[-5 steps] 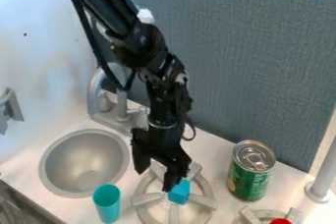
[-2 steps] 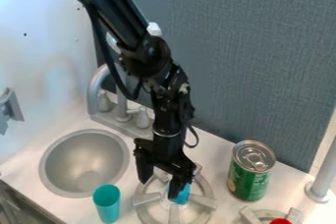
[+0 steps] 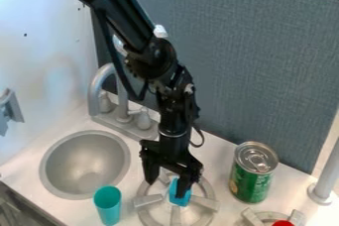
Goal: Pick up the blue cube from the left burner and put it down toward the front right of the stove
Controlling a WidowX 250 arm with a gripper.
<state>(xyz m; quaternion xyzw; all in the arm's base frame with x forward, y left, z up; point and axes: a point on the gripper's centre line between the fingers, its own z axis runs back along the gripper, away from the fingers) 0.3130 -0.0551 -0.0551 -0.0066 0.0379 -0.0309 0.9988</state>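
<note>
In the camera view, the arm slants in from the upper left, and the black gripper hangs at the lower centre, over the burner grate. Its fingers stand wide apart with nothing clamped between them. The blue block sits on the grate by the right-hand finger in the frame, which partly covers it (whether they touch, I can't tell). A teal cup stands at the lower left, near the round sink; a green can stands upright at the lower right.
</note>
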